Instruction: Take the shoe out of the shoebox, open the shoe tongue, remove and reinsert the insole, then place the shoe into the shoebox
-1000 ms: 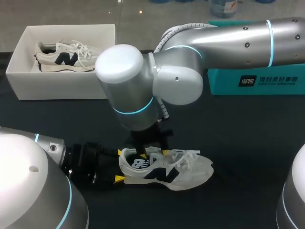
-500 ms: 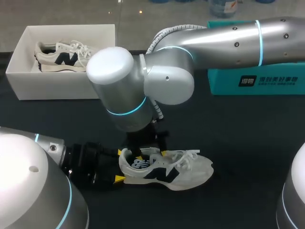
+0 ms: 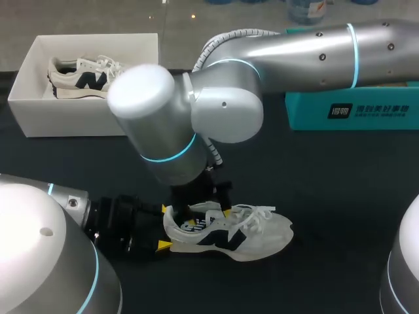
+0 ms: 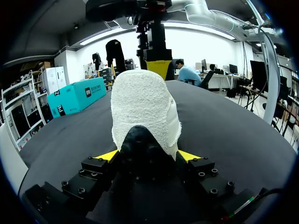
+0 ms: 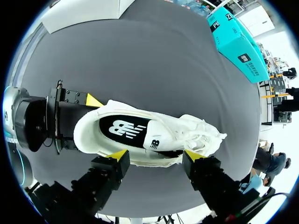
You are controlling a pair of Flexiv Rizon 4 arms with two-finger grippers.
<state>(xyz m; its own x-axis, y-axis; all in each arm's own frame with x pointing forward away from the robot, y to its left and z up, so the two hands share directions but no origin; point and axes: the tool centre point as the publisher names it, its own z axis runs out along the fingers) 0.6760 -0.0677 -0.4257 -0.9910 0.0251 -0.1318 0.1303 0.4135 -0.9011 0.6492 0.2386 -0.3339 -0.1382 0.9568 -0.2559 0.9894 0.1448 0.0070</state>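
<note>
A white sneaker (image 3: pixel 252 237) with a dark logo lies on its sole on the black table, toe to the right. My left gripper (image 3: pixel 162 227) is shut on its heel. In the left wrist view the padded heel (image 4: pixel 142 107) sits between the two yellow tips, touching both. My right gripper (image 3: pixel 208 210) hangs open just above the shoe's mouth. In the right wrist view its fingertips (image 5: pixel 119 156) straddle the shoe's near side, holding nothing. The dark insole (image 5: pixel 124 130) with a white logo lies inside the shoe. The laces and tongue (image 5: pixel 201 133) are bunched toward the toe.
The white shoebox (image 3: pixel 78 121) stands at the back left, with a second matching sneaker (image 3: pixel 82 77) inside. A teal box (image 3: pixel 353 111) lies at the back right. My right arm's big elbow joint (image 3: pixel 163 124) hangs over the table's middle.
My right arm's elbow has swung to the left while its gripper stays over the shoe's mouth. The shoe and my left arm have not moved.
</note>
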